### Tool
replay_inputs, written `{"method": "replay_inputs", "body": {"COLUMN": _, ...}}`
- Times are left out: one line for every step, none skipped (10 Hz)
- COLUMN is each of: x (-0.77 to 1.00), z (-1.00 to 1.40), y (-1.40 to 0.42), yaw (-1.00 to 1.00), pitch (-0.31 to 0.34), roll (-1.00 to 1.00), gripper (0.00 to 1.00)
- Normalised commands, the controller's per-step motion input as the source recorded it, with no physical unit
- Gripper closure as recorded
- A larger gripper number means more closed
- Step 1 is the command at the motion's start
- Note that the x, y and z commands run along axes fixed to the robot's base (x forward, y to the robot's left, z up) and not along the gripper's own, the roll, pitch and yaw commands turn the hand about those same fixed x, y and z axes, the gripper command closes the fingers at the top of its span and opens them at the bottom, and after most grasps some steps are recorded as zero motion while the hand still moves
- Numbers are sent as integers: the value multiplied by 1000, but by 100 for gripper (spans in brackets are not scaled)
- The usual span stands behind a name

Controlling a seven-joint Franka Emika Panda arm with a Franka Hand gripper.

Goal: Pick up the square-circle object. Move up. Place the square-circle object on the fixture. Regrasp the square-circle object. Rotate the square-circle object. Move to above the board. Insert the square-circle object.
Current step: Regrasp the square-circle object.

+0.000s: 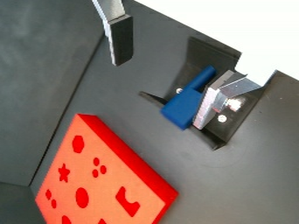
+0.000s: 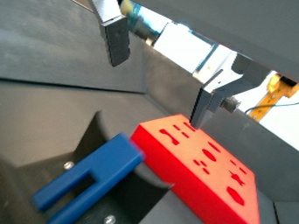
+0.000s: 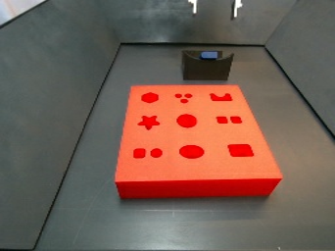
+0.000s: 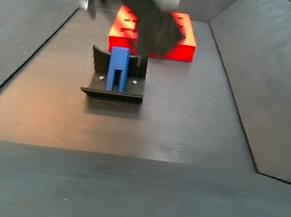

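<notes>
Matt plastic, brushed metal

Gripper [image 1: 173, 68] fingers [image 1: 117, 31] are silver metal, dark-padded; between the jaws' reach, a smooth blue plastic square-circle object [image 1: 188, 99]; matt red board [image 3: 191, 137].

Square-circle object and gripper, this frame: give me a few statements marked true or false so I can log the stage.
1. The square-circle object rests on the fixture. True.
2. The gripper is shut on the square-circle object. False: in both wrist views the fingers are empty and clear of the blue piece.
3. The square-circle object is already inserted in the board. False: it sits on the fixture, apart from the board.
4. In a side view the gripper is high, above the fixture. True.
5. The board lies flat on the floor with its shaped holes facing up. True.
</notes>
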Motion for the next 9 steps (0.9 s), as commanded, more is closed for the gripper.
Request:
{"method": "replay_inputs", "body": {"x": -115, "z": 714, "y": -853, "yaw": 20, "pitch": 38, "roll": 1000, "gripper": 0}}
{"method": "replay_inputs", "body": {"x": -95, "z": 575, "y": -744, "yaw": 19, "pitch": 37, "roll": 1000, "gripper": 0}}
{"method": "replay_inputs", "body": {"x": -64, "z": 275, "y": -504, "yaw": 19, "pitch": 35, "roll": 1000, "gripper": 0}}
{"method": "replay_inputs", "body": {"x": -36, "z": 44, "y": -252, "yaw": 19, "pitch": 31, "roll": 1000, "gripper": 0}}
{"method": "replay_inputs", "body": {"x": -29, "z": 40, "y": -70, "yaw": 19, "pitch": 30, "roll": 1000, "gripper": 0}}
{"method": "replay_inputs", "body": {"x": -31, "z": 53, "y": -23, "yaw": 19, "pitch": 30, "roll": 1000, "gripper": 0}}
{"method": "replay_inputs", "body": {"x": -29, "z": 20, "y": -38, "yaw": 19, "pitch": 24, "roll": 1000, "gripper": 0}}
{"method": "replay_inputs", "body": {"x": -34, "z": 14, "y": -37, "yaw": 19, "pitch": 19, "roll": 1000, "gripper": 0}}
{"method": "replay_inputs", "body": {"x": -41, "z": 22, "y": -27, "yaw": 20, "pitch": 13, "roll": 1000, "gripper": 0}}
